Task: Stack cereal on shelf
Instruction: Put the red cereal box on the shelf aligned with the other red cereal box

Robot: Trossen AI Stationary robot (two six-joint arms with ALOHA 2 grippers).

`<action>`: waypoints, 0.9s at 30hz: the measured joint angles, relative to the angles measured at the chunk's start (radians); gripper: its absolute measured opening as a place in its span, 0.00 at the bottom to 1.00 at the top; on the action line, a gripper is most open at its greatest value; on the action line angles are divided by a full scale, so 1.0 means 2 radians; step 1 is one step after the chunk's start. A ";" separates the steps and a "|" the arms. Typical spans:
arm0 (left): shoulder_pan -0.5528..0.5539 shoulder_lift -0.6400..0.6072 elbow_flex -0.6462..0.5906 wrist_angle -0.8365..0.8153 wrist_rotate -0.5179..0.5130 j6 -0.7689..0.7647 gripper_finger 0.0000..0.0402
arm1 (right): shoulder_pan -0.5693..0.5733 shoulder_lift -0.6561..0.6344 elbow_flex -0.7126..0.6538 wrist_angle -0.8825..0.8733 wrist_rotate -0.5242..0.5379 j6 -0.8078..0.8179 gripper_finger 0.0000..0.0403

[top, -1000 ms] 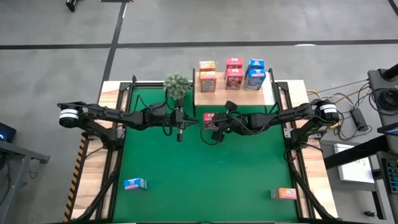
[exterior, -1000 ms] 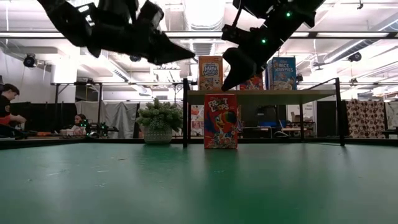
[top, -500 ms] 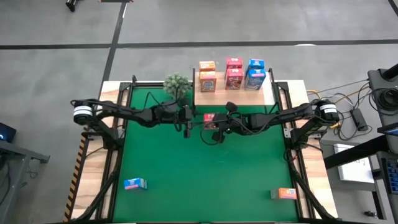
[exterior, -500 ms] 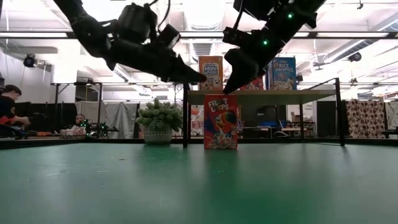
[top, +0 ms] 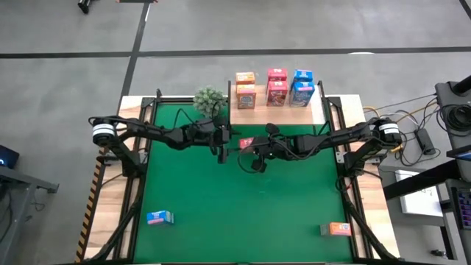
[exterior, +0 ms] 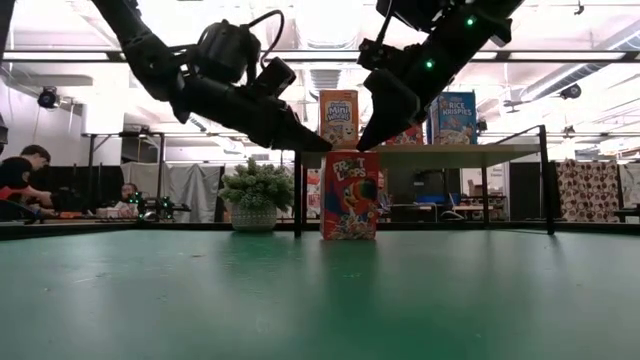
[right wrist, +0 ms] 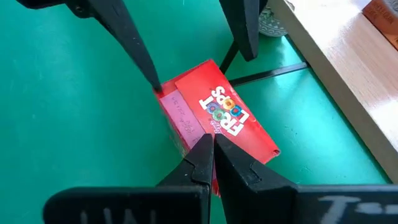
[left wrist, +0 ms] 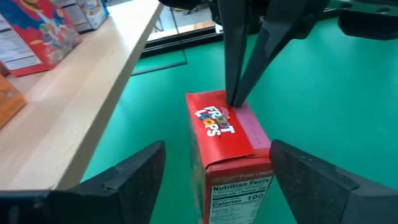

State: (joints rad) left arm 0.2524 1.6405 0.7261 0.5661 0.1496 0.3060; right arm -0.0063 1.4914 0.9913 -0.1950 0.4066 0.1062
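The red cereal box (exterior: 350,195) is standing upright on the green counter (top: 235,206) just before the shelf (top: 276,112). The left pincer (left wrist: 214,177) is gaping, straddling its top edges; the right pincer (right wrist: 211,152), clenched empty, is touching its top.

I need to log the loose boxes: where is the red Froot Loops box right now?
The red Froot Loops box stands upright on the green table just in front of the shelf, near the table's middle, between the left gripper and right gripper.

L gripper (left wrist: 214,163) spread, R gripper (right wrist: 213,147) pinched
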 joint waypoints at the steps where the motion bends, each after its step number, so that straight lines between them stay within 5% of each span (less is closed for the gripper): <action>1: 0.001 0.000 0.000 -0.001 0.006 0.000 0.69 | 0.000 0.000 0.000 0.000 0.000 0.000 0.02; 20: 0.001 -0.002 -0.008 -0.052 0.022 0.029 0.75 | 0.002 0.001 -0.003 -0.018 -0.023 0.038 0.02; 27: -0.001 -0.002 -0.012 -0.048 0.023 0.028 0.75 | 0.004 0.020 -0.044 0.050 -0.020 0.059 0.02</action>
State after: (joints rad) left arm 0.2504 1.6363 0.7019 0.4706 0.1947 0.3627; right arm 0.0021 1.5308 0.9035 -0.0946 0.3672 0.2249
